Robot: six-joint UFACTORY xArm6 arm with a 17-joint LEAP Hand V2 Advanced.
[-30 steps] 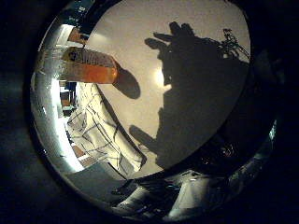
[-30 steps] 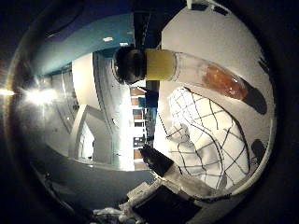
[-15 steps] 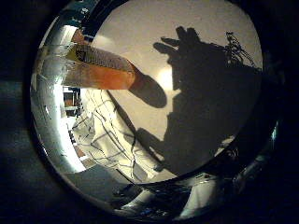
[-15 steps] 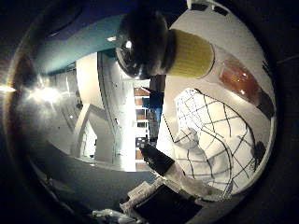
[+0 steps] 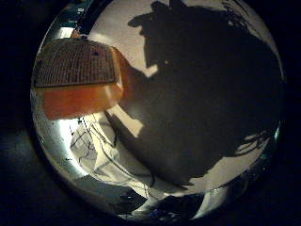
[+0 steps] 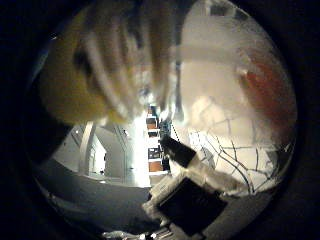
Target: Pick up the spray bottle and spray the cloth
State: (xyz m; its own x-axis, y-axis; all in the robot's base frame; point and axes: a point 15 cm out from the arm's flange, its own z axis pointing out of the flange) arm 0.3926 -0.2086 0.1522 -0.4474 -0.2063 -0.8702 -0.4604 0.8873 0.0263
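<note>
The spray bottle is clear with orange liquid and a printed label, and it lies very close to my palm. Its yellow spray head fills much of the thumb side view, blurred by closeness. A white cloth with dark grid lines lies crumpled on the white table, right beside the bottle. A black and white part of my right hand shows at the edge of the thumb side view. Whether the hand touches the bottle is hidden.
The hand's large dark shadow covers much of the table beside the bottle. Past the table's edge, a room with white walls and shelving shows in the thumb side view.
The bottle and its yellow head have grown much larger in both views as the palm closed in on them. The shadow on the table has spread.
</note>
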